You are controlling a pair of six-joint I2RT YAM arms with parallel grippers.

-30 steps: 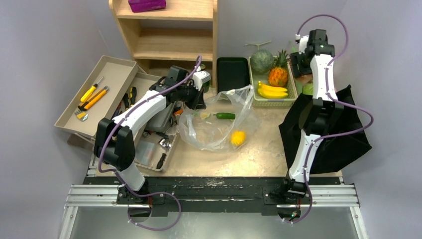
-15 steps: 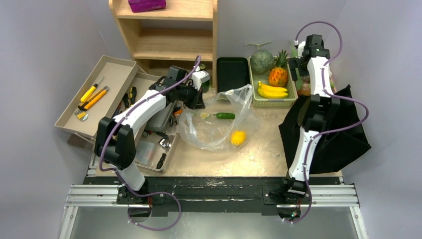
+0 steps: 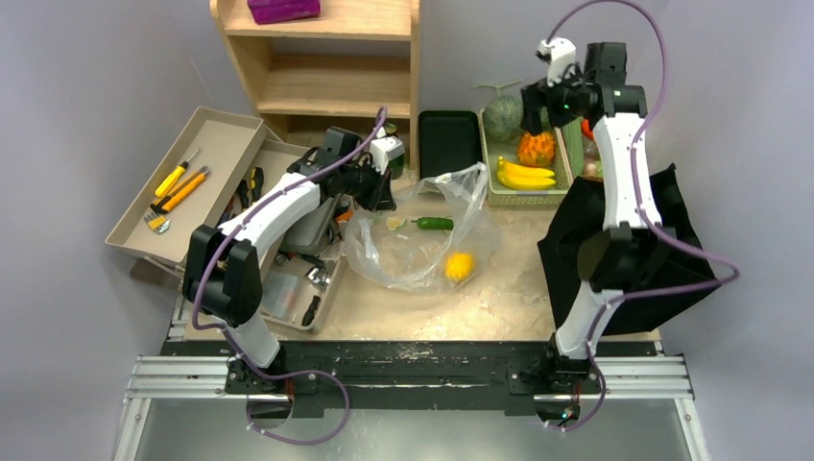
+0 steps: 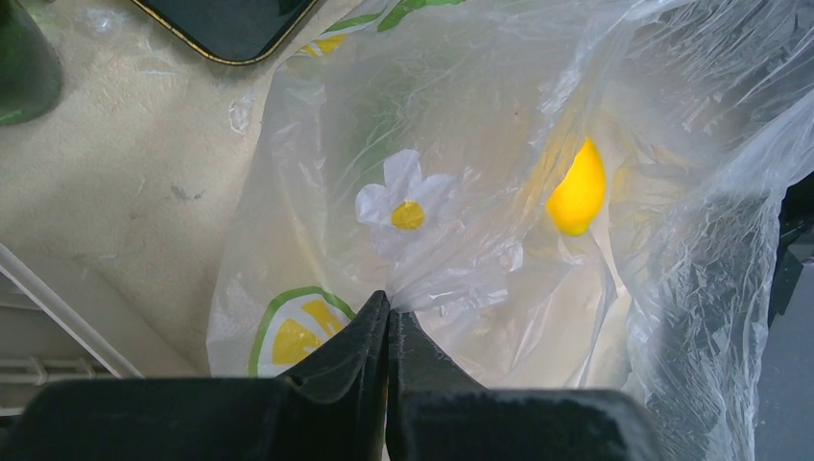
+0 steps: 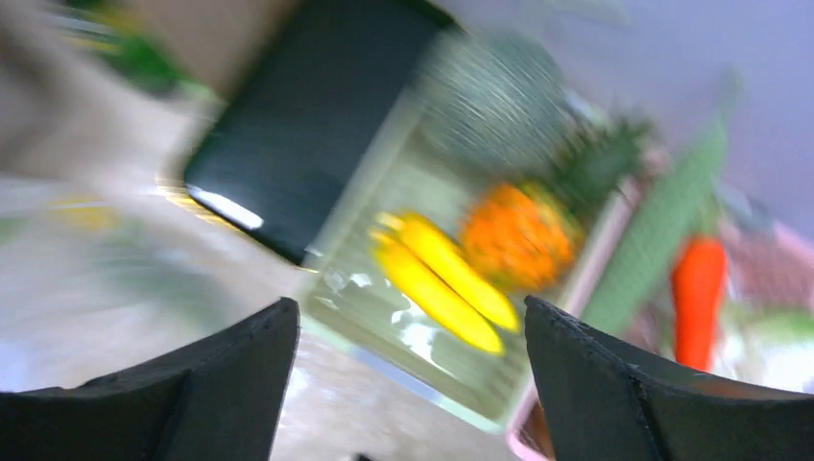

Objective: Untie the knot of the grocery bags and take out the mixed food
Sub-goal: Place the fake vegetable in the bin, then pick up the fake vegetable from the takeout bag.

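Observation:
The see-through plastic bag lies mid-table with a yellow citrus and a small green pepper inside. My left gripper is shut on the bag's far left edge. In the left wrist view the closed tips pinch crinkled film, with the citrus beyond. The black cloth bag slumps at the right, behind my right arm. My right gripper is open and empty, raised above the pineapple. Its blurred wrist view shows the gripper over bananas, a cucumber and a red pepper.
A green basket at the back holds the melon, a pineapple and bananas. A flat black tray lies left of it. A wooden shelf stands behind. Tan trays with yellow-handled tools sit at the left. A green bottle stands near the bag.
My right wrist has swung up and left, from the basket's right side to above the pineapple. My left gripper has kept its pinch on the plastic bag.

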